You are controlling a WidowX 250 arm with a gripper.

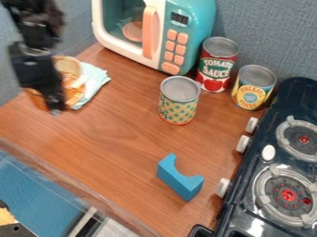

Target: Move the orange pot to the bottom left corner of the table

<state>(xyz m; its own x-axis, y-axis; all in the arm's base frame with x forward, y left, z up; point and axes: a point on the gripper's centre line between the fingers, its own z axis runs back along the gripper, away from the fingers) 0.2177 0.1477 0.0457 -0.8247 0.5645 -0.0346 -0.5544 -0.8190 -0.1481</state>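
- The surface point(117, 139) has a near edge; a pot set down too close could tip over it.
- End effector point(55, 109): in front of the orange pot point(73, 67), upper left; I cannot tell its opening or hold. An off-centre grip might slip.
- Pale blue cloth point(94, 81) by the pot: might catch and drag along.

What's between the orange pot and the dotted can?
In the camera view, a light blue cloth lies right beside the orange pot; past it, bare wood tabletop runs to the dotted can.
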